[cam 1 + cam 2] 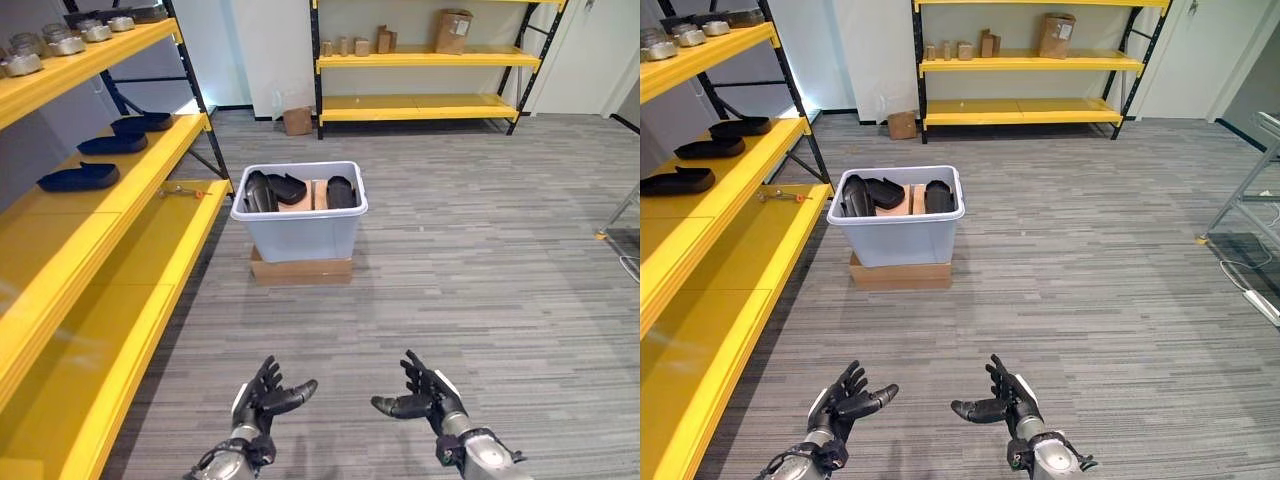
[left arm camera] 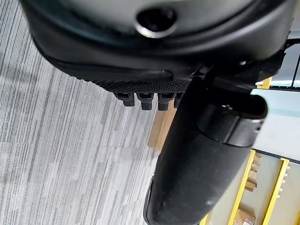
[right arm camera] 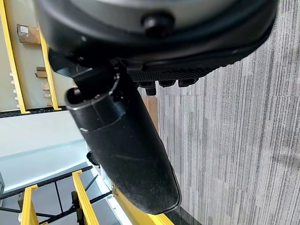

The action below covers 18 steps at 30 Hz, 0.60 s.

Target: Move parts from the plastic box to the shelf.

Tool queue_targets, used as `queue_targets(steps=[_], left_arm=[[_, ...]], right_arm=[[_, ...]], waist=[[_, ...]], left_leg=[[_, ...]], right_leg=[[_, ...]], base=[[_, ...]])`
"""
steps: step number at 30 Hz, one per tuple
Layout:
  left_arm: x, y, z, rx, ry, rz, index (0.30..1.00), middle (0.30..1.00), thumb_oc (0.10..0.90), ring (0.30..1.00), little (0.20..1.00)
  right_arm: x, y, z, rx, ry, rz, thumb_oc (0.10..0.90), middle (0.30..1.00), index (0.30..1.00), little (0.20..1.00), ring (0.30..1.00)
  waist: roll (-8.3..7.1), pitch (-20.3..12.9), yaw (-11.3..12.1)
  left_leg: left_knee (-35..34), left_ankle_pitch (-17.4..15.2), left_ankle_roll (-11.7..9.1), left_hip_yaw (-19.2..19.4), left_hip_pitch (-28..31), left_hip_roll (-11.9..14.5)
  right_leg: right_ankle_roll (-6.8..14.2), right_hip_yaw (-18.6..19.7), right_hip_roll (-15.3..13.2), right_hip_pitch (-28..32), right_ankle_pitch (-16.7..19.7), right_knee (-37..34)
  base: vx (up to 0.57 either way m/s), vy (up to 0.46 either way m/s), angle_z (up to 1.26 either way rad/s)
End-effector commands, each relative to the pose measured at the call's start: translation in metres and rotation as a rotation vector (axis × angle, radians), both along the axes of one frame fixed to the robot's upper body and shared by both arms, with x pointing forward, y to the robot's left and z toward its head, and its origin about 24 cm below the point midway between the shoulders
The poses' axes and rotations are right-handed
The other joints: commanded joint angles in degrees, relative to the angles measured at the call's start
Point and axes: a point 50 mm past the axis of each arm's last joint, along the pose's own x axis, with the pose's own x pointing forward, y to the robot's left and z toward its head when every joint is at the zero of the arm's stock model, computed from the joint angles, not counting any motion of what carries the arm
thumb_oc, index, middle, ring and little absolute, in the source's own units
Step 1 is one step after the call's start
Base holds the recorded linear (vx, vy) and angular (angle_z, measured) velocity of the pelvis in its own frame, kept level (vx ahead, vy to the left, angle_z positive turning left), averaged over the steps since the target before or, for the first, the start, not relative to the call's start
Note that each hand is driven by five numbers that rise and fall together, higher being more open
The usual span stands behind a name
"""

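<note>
A pale plastic box [image 1: 300, 232] stands on a flat cardboard carton [image 1: 300, 270] on the carpet ahead of me. Several black parts [image 1: 272, 190] lie inside it. Three more black parts [image 1: 80, 178] rest on the middle level of the yellow shelf [image 1: 110, 250] at my left. My left hand [image 1: 262, 398] and right hand [image 1: 428, 394] hang low in front of me, both open with straight fingers, holding nothing and well short of the box. In each wrist view, the thumb [image 2: 197, 159] [image 3: 122, 154] juts out over carpet.
Metal parts [image 1: 60, 40] sit on the shelf's top level. A small tool [image 1: 180, 191] lies on the lowest level by the box. A second yellow shelf [image 1: 420, 60] with cardboard boxes stands at the far wall. A small carton [image 1: 297, 120] sits on the floor.
</note>
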Motion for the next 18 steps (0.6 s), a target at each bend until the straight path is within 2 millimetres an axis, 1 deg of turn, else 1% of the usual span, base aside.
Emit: queue_targets(steps=[1,18], left_arm=[[0.0394,0.0065,0.0393,0.005,-0.254,0.019,1.000,1.000,0.900,1.000,1.000],[0.0386,0.0055,0.0379,0.013,-0.245,0.003,1.000,1.000,0.900,1.000,1.000]], right_arm=[[0.0314,0.0089,0.0289,0.055,-0.197,0.003,0.900,1.000,1.000,1.000,1.000],[0.0321,0.0110,0.0303,0.070,-0.201,0.005,0.900,1.000,1.000,1.000,1.000]], waist=[[-2.39,-0.11,1.55],[-2.14,0.05,1.42]], left_leg=[[-1.68,1.34,-6.67,-3.81,1.85,5.93],[-1.68,1.22,-6.65,-3.68,1.95,5.85]], right_leg=[[5.25,0.17,-6.55,-0.83,6.03,-1.86],[5.30,0.25,-6.73,-0.75,6.05,-1.81]], base=[[0.00,0.000,0.00],[0.00,0.000,0.00]])
